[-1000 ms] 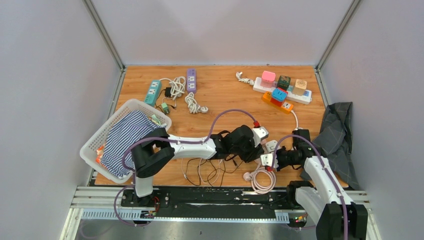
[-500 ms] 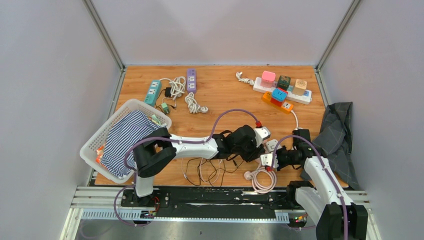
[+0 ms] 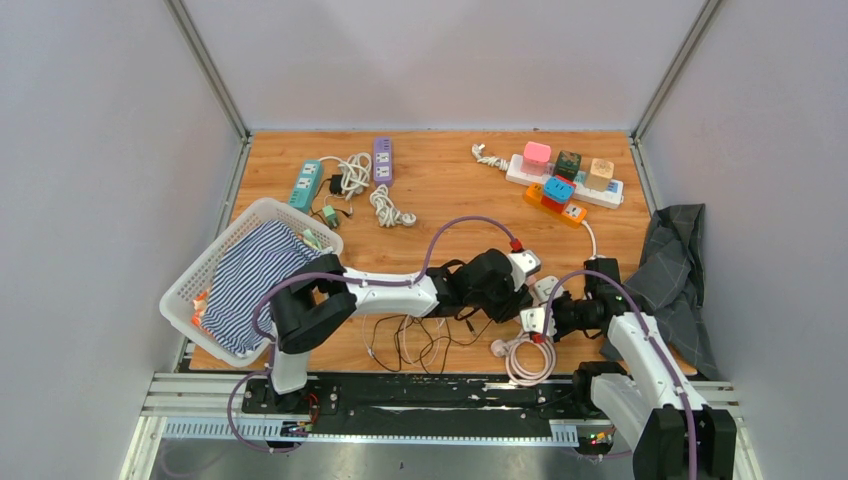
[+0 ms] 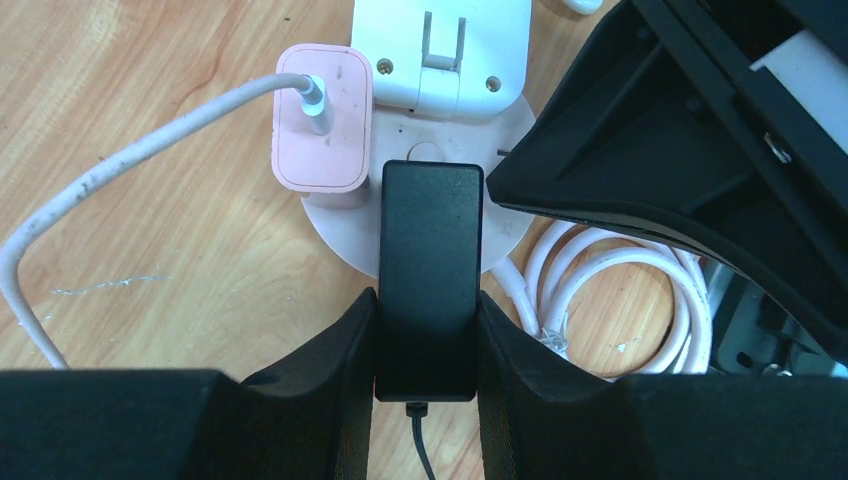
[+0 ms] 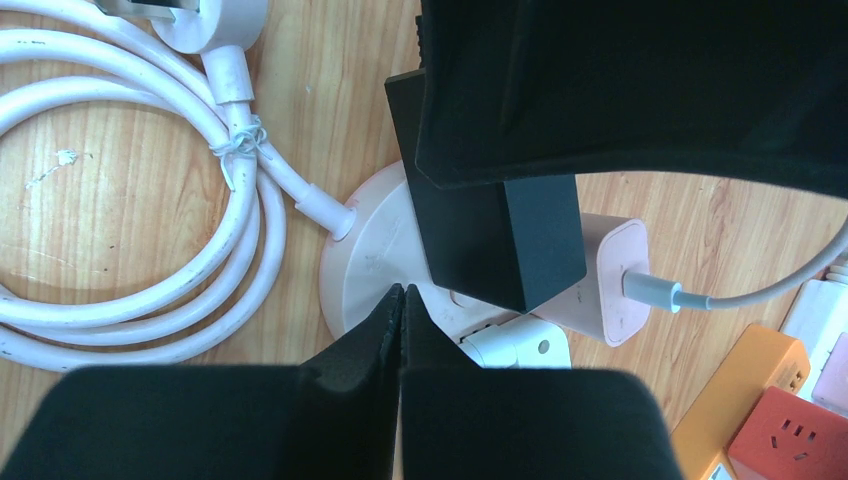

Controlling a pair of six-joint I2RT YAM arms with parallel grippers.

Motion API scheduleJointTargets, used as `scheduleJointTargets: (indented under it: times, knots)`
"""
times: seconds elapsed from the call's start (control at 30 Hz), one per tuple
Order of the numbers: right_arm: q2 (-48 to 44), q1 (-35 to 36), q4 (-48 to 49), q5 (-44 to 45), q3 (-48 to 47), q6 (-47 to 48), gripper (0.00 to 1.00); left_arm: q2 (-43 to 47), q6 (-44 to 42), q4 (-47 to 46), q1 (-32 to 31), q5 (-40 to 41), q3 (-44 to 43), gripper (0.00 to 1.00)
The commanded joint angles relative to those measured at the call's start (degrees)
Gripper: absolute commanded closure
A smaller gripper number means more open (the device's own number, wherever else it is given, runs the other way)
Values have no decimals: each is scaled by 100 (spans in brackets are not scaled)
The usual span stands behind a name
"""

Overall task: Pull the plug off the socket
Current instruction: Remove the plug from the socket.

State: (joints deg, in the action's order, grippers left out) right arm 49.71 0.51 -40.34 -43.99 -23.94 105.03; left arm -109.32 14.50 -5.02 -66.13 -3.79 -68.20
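Note:
A black plug stands in a round pale-pink socket, and my left gripper is shut on its two sides, its thin black cord trailing out behind. Beside it in the same socket sits a pink plug with a white cable. In the right wrist view my right gripper is shut with nothing in it. Its joined tips rest on the socket's top, just beside the black plug. In the top view both grippers meet near the table's front, the left facing the right.
A coiled white cable lies beside the socket, and thin black wires are tangled under the left arm. At the left stands a white basket holding striped cloth. Power strips lie at the back, and a dark cloth at the right.
The left gripper with the black plug has edged slightly to the right, and the coiled cable has shifted a little. The right arm has hardly moved.

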Motion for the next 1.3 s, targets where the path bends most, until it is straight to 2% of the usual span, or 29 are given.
scheduleJointTargets:
  times: [0.0,0.2,0.43,0.5,0.6,0.73,0.87,0.97,1.13,1.23,1.27]
  knots:
    - [86,106,-383,11,193,-19,100,37,-256,-6,-112,815,295,100]
    - [133,102,-370,37,188,-28,99,-36,-262,-12,-120,890,335,100]
    - [139,98,-370,66,185,-60,99,-88,631,-34,-31,-248,86,100]
    - [143,98,-370,66,190,-66,99,-49,697,-26,-23,-343,34,100]
    - [151,104,-370,66,186,-79,98,108,394,-15,-78,166,120,100]
    - [208,102,-370,78,173,-105,98,288,-316,-9,-293,1503,323,100]
    - [223,98,-353,107,179,-114,98,314,-446,-17,-330,1900,426,100]
    - [240,97,-343,135,188,-117,98,317,-214,-19,-331,1627,410,100]
    - [243,99,-343,159,181,-139,98,182,544,-19,-255,476,150,100]
    - [249,103,-343,154,180,-141,98,194,544,-19,-266,415,64,100]
    - [255,101,-345,149,186,-145,98,223,345,7,-318,712,73,100]
